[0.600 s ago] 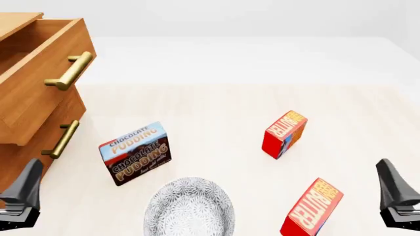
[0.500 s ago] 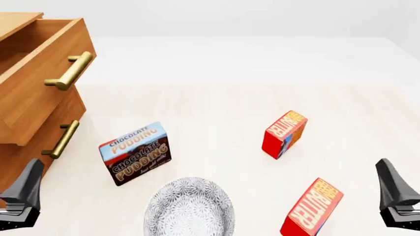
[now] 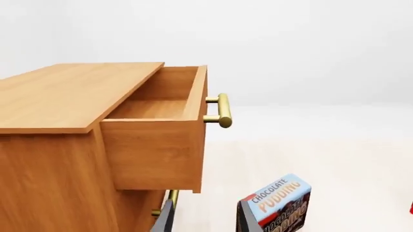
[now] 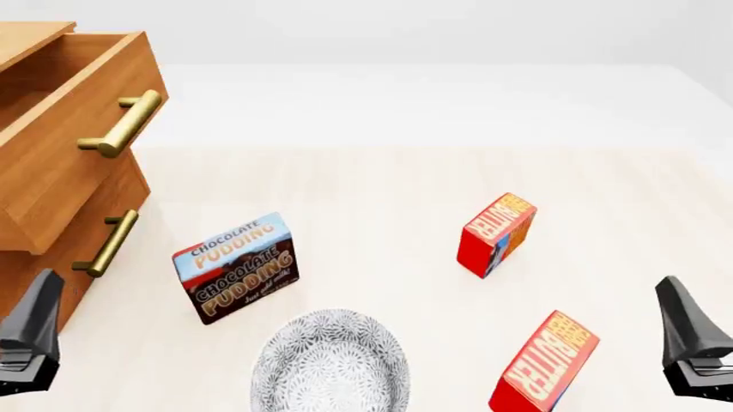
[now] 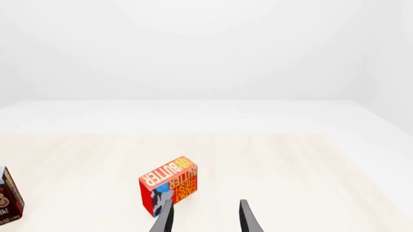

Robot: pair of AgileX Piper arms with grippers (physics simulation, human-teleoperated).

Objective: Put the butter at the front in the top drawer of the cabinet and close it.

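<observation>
Stage: barely begun | top drawer (image 4: 69,129) of cabinet (image 3: 58,159) pulled out, nothing visible inside | butter (image 4: 547,362) at front on tabletop (image 4: 378,189), ungrasped | left claw (image 3: 201,217) spread, empty | right claw (image 5: 203,217) spread, empty | Left: grasp, place, close drawer

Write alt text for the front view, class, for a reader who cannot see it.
A wooden cabinet at the left has its top drawer pulled open. On the table stand a chocolate pudding box, a patterned bowl and two butter cartons, one near and one farther back. The left hand and right hand sit at the bottom corners, holding nothing.
</observation>
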